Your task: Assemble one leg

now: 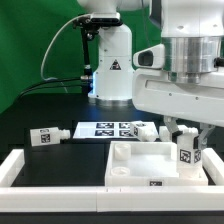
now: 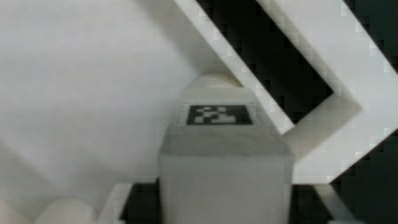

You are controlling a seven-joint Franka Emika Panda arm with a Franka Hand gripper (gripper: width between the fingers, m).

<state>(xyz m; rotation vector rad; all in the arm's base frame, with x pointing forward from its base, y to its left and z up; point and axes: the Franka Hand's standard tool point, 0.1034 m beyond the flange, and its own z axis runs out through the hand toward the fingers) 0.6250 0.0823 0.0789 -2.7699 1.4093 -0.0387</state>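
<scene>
Between the closed fingers of the gripper (image 1: 187,137), the leg (image 1: 187,155) hangs upright, directly over the square tabletop (image 1: 135,162).

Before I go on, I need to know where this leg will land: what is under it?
Under the leg, held in the gripper, lies the white tray. The wrist view shows the leg above a white surface; its lower end is hidden, so contact cannot be seen.

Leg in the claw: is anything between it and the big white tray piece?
Nothing visible stands between them. The claw seems to grip the leg upright, right over the tray piece, toward the exterior view's right.
</scene>
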